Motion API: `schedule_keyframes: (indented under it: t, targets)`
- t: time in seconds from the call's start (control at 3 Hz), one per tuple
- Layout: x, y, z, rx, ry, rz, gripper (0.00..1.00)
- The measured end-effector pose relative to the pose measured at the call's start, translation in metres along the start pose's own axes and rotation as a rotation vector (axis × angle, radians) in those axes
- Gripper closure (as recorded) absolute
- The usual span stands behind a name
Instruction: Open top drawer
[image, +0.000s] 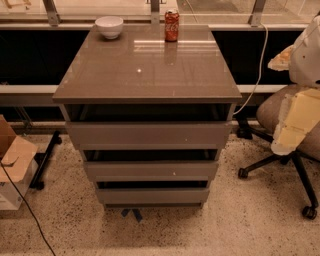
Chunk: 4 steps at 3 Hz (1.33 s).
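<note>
Camera view, top drawer (148, 134) below tabletop (145, 70), contents hidden, claw (296, 122) far right, state unclear

Floor (165, 230) before the desk (145, 70): bare terrazzo, open approach to all three drawer fronts.
Top drawer (148, 134): front unobstructed; a dark gap runs above it under the desk edge.
Right side: office chair (265, 112) near the desk corner, its wheeled base spread over the floor; gripper (296, 120) over the seat, apart from the drawers.
Left side: cardboard box (15, 160) and black cable (25, 210) on the floor.
Desk surface: white bowl (109, 26) and Coca-Cola can (171, 25) at the far edge; near part free.
</note>
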<state>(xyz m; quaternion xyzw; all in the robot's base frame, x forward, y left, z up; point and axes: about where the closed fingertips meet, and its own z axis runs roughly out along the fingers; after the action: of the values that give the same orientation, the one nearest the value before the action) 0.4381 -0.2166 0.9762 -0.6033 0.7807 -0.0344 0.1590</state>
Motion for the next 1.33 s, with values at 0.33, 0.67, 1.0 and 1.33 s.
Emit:
schedule_keyframes:
  t: [0.33, 0.67, 1.0, 1.33]
  targets:
    - [0.000, 0.000, 0.000, 0.000, 0.000, 0.000, 0.00]
    - [-0.002, 0.001, 0.004, 0.015, -0.072, -0.021, 0.00]
    - [-0.006, 0.001, 0.018, 0.035, -0.195, -0.047, 0.00]
    - [-0.014, -0.003, 0.035, 0.061, -0.286, -0.072, 0.00]
